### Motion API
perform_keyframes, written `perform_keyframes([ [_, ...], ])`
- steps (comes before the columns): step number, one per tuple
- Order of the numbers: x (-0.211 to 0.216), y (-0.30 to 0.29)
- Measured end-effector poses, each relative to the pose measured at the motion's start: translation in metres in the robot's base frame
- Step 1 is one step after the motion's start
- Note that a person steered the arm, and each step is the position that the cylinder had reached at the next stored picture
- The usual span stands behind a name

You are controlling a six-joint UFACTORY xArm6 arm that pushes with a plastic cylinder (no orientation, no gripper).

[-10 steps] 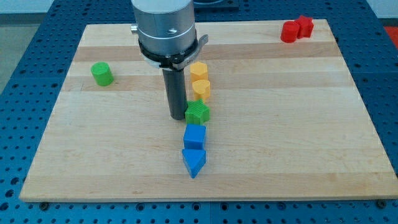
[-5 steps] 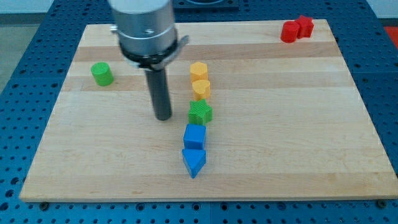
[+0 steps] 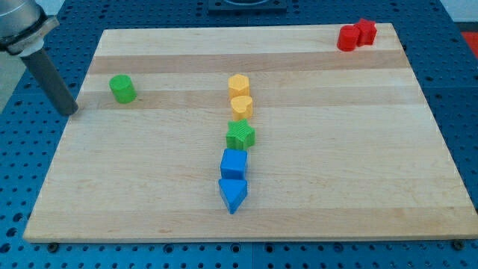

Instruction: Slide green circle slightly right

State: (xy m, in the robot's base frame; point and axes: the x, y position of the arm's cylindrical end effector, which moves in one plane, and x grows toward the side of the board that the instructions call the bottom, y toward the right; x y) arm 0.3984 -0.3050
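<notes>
The rod ends in my tip (image 3: 69, 112), which stands at the left edge of the wooden board (image 3: 336, 187), at the board's border with the blue perforated bench (image 3: 15, 187). The rod carries no jaws or hand, so there is no opening or hold to record; it touches no block. The green circle (image 3: 122, 88) sits on the far left part of the board, near my tip and to its right, a little farther back, with bare wood between the two. Well to the right of it, a column of blocks runs down the board's middle: a yellow hexagon (image 3: 238, 84) farthest back, a yellow heart (image 3: 241, 106) touching it on the near side, then a green star-like block (image 3: 240, 135), a blue cube (image 3: 234, 163) and a blue triangular block (image 3: 232, 194) nearest. Two red blocks (image 3: 355, 34) sit together at the far right corner; their exact shapes cannot be made out.
</notes>
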Motion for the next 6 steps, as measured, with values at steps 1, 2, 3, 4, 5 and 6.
perform_keyframes([
  [1, -0.010, 0.009],
  [2, -0.025, 0.033],
  [3, -0.033, 0.065],
  [4, -0.033, 0.092],
  [5, -0.023, 0.111],
  [6, -0.010, 0.125],
])
